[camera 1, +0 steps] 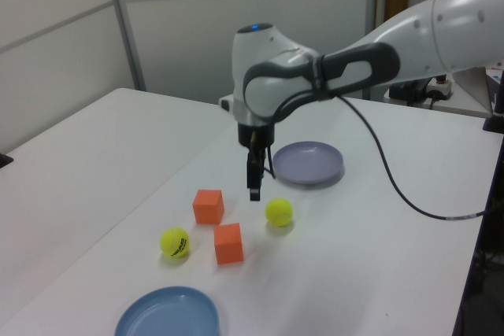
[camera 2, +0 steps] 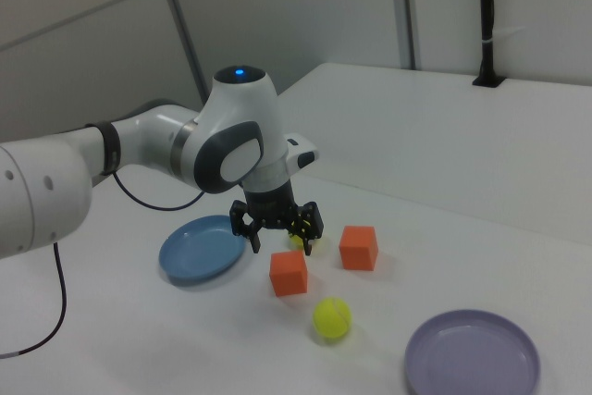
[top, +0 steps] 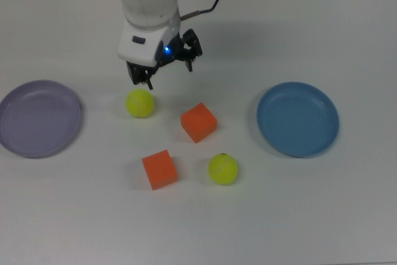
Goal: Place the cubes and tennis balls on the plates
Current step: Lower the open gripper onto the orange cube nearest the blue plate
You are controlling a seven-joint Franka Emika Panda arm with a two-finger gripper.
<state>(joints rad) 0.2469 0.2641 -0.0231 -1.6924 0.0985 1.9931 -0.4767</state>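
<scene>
No text, label, brand or number can be read anywhere. One tennis ball (camera 1: 175, 242) carries a small dark mark in the left view, probably a printed brand, but its letters cannot be made out; the same ball (top: 223, 169) shows only a tiny dark spot at its upper edge in the top view.

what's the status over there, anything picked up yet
End effector open, empty, above the table near one tennis ball. Cubes and both balls on the table; purple plate and blue plate bare. Nothing in the way.
</scene>
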